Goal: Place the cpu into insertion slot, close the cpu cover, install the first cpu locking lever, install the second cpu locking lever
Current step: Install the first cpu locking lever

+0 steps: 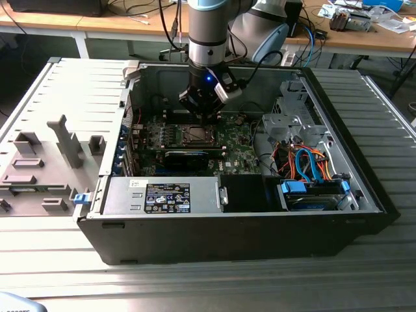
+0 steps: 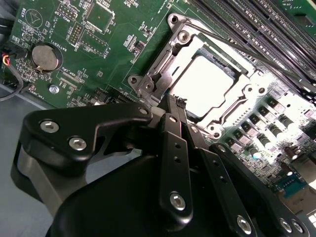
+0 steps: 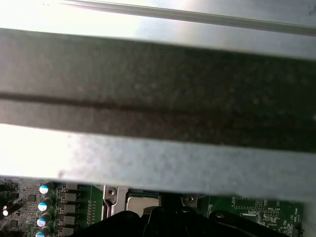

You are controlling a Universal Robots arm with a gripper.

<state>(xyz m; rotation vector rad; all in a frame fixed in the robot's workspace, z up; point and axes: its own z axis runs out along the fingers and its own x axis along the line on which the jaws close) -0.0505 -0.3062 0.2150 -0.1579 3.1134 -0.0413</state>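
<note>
In the second wrist view the tool (image 2: 176, 104) hangs just above the near edge of the cover (image 2: 163, 74), fingers drawn together on nothing visible; the cpu (image 2: 205, 85) lies seated in the slot (image 2: 247, 94) just beyond the fingertips.

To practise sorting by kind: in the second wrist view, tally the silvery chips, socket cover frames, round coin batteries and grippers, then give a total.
cpu: 1
cpu cover: 1
coin battery: 1
gripper: 1
Total: 4
</note>
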